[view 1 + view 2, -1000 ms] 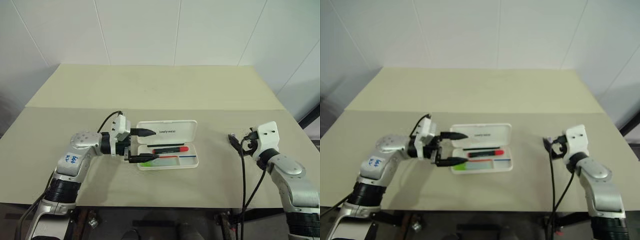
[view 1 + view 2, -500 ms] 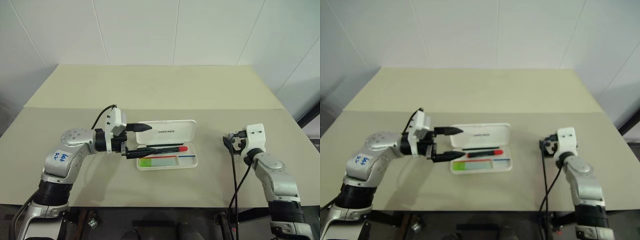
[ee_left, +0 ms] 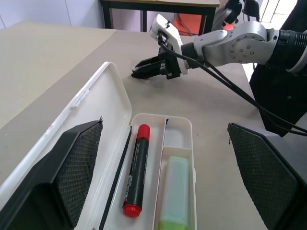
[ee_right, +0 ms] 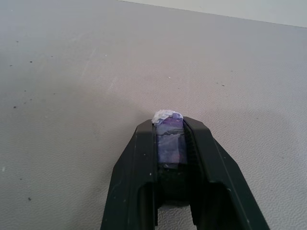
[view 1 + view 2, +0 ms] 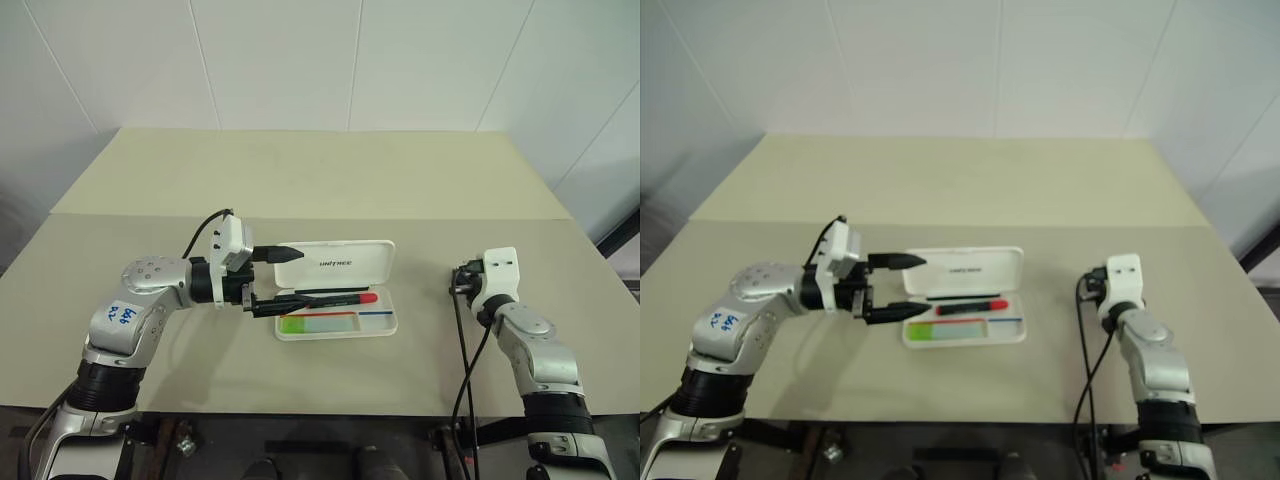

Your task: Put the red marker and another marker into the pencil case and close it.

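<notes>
White plastic marks the pencil case [image 5: 335,302], which lies open on the worktop [image 5: 320,180] with its lid [image 5: 340,262] folded back on the far side of the tray. Inside the tray the red marker [image 5: 335,297] is laid along the case's long axis, next to the hinge, and the pale green marker [image 3: 172,189] is laid parallel in the nearer compartment. Both markers being in, closing is judged to be what is left. The left gripper [image 5: 285,280] is held at the case's left end, its fingers [image 5: 288,254] spread wide, one by the lid's end and one by the tray's end, so the lid lies within its reach. The right gripper [image 3: 148,68] is seen well off the case's right end, its fingers closed on a small purple piece [image 4: 170,139]
</notes>
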